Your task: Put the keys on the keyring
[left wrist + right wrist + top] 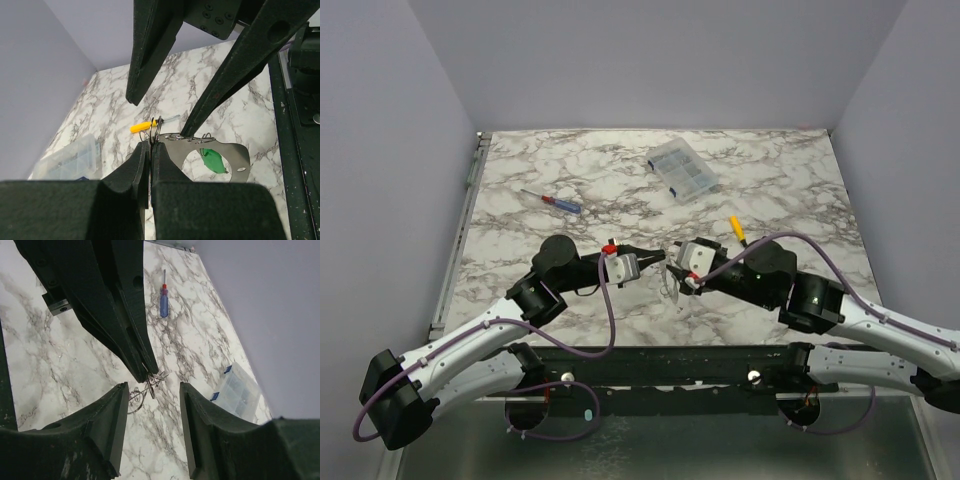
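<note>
Lavender walls close in a white marble table (520, 260) veined grey. At ten o'clock from the table's middle lies a blue-handled screwdriver (552, 201), well apart from the arms. The left gripper (150, 145) is clenched on the keys (156, 379) high above the marble near the middle, wire keyring (158, 127) at its tips. A clear compartment box (682, 170) sits at twelve. The right gripper (153, 387) stands spread wide around the cluster, touching nothing I can see. At three o'clock, a yellow-handled screwdriver (737, 229) is half hidden by that arm. From overhead the keys barely show, and I can't tell if any are threaded.
</note>
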You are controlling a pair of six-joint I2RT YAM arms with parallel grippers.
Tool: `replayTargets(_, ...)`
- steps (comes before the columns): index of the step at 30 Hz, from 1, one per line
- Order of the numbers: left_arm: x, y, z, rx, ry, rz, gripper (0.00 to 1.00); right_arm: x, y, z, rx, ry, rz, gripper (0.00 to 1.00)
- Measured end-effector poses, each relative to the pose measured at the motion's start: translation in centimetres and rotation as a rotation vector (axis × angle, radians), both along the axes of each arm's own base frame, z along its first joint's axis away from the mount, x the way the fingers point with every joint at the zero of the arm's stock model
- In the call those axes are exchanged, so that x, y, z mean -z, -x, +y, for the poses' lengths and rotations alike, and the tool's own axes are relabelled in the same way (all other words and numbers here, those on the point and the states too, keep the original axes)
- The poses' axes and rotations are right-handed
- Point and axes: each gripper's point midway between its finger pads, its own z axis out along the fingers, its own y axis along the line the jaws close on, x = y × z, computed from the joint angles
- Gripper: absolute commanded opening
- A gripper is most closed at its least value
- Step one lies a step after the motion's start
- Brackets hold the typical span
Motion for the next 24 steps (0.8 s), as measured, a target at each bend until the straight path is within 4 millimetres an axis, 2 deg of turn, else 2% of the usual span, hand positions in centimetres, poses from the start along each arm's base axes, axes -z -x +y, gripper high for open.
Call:
replayTargets(5,0.28,-0.07,0.05,-0.005,-0.010,0.003,0.00,-0.45,-0.23,0.42,-0.002,0.012,-0.004,0.42)
replayTargets(24,0.58,0.06,-0.01,-0.001,-0.023,0.002,0.00,0.51,-0.74,0.67,0.011,0.058,-0.006,0.37)
